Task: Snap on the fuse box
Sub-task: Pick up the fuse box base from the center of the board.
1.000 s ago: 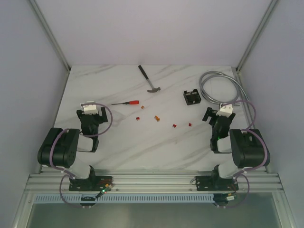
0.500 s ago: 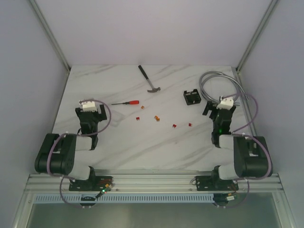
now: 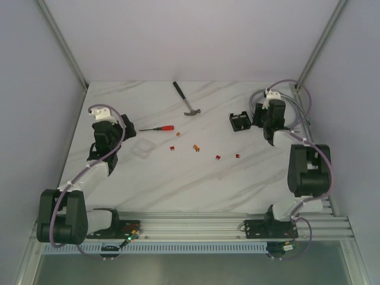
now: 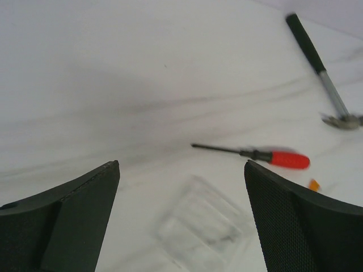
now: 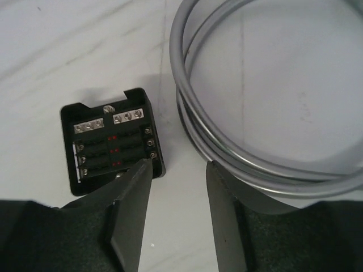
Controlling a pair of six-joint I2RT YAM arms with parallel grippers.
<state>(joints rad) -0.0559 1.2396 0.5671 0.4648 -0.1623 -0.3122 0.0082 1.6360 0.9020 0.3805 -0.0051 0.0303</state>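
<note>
The fuse box [image 3: 240,122] is seen on the far right part of the bench [image 3: 178,184], lying open side up, with rows of slots and small red marks shown inside it in the right wrist view. The right hand [image 5: 177,170] is held just beside the box, on its right. Its fingers are half spread, and only bare bench is seen between them. One fingertip [image 5: 139,175] is placed in front of the box's near corner; whether it touches cannot be told. A coil of grey cable [image 5: 184,85] is laid close on the other side of that hand, so the hand is hemmed between box and coil.

The left hand [image 4: 181,165] is held wide open above the left part of the bench, with nothing pinched. A flat clear plastic piece [image 3: 143,148] is seen below it, blurred in the wrist view. A red-handled screwdriver [image 3: 159,128] is laid just beyond that piece, and a hammer [image 3: 186,99] farther back. Small red and orange fuses [image 3: 218,157] are scattered across the middle, well apart from the box
</note>
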